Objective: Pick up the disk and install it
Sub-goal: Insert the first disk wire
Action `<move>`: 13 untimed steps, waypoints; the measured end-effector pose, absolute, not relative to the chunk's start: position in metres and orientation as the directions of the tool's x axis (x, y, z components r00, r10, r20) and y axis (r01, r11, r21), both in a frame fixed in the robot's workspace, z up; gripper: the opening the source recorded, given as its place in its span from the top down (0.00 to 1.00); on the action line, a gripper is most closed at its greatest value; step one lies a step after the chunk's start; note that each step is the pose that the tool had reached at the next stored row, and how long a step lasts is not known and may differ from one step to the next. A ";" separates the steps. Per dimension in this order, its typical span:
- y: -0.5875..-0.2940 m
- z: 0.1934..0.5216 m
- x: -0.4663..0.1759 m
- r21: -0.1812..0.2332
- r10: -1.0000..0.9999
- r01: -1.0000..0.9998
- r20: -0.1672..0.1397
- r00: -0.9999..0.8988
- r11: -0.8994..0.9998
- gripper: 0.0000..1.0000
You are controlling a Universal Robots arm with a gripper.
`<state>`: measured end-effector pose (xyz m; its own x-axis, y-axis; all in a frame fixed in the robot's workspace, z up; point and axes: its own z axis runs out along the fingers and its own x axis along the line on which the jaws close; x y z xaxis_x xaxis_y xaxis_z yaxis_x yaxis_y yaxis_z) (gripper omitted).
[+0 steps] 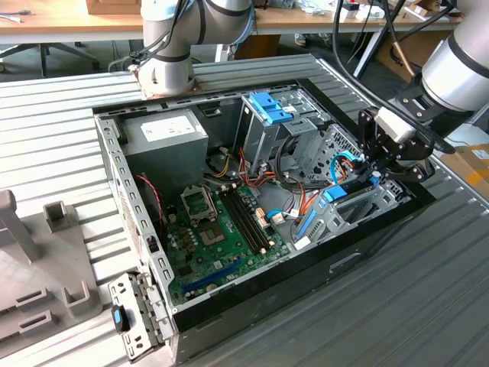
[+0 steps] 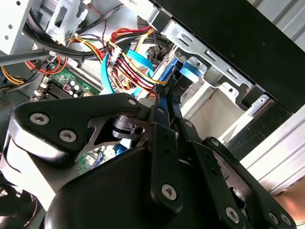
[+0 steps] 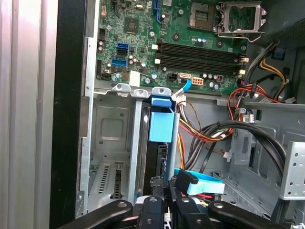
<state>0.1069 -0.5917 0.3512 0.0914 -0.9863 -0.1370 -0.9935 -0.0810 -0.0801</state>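
Looks like it's the install half going on here, not the pickup: the gripper (image 3: 167,190) is clamping the near end of the disk (image 3: 161,125), which is standing on edge in the grey drive bay (image 3: 109,143) at the corner of the open case (image 1: 328,267) and running straight away from the hand. I'm judging it partway in, not seated, though the bottom of the slot is hidden. Finishing is going to call for keeping the disk square to the bay and the red and yellow cables (image 3: 190,138) beside the fingers out of the pinch. Counting stuff: one disk, one gripper, one blue tab (image 3: 161,102) at the disk's far end, plus one blue piece (image 3: 202,183) right by the fingers that I'm guessing is the second tab. One motherboard (image 3: 143,28) is sitting beyond the disk with one empty CPU socket (image 3: 238,19), and one tall cage (image 1: 263,141) with one blue latch (image 1: 271,107) off to the hand's side. Cables — too many for counting.
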 end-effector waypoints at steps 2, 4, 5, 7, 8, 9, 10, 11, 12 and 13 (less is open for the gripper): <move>-0.592 0.351 0.107 -0.080 -0.986 -0.993 -0.137 0.091 -0.081 0.84; -0.592 0.351 0.107 -0.081 -0.986 -0.993 -0.137 0.092 -0.081 0.84; -0.592 0.351 0.107 -0.082 -0.986 -0.993 -0.138 0.092 -0.081 0.84; -0.592 0.351 0.106 -0.084 -0.986 -0.993 -0.138 0.092 -0.081 0.84; -0.592 0.351 0.106 -0.086 -0.986 -0.993 -0.139 0.092 -0.081 0.84; -0.592 0.351 0.106 -0.090 -0.986 -0.993 -0.139 0.092 -0.080 0.84; -0.592 0.351 0.106 -0.092 -0.986 -0.993 -0.139 0.092 -0.080 0.84; -0.592 0.351 0.105 -0.094 -0.986 -0.992 -0.139 0.092 -0.080 0.84; -0.592 0.351 0.105 -0.094 -0.986 -0.992 -0.139 0.091 -0.079 0.84; -0.592 0.351 0.105 -0.094 -0.986 -0.993 -0.139 0.089 -0.076 0.84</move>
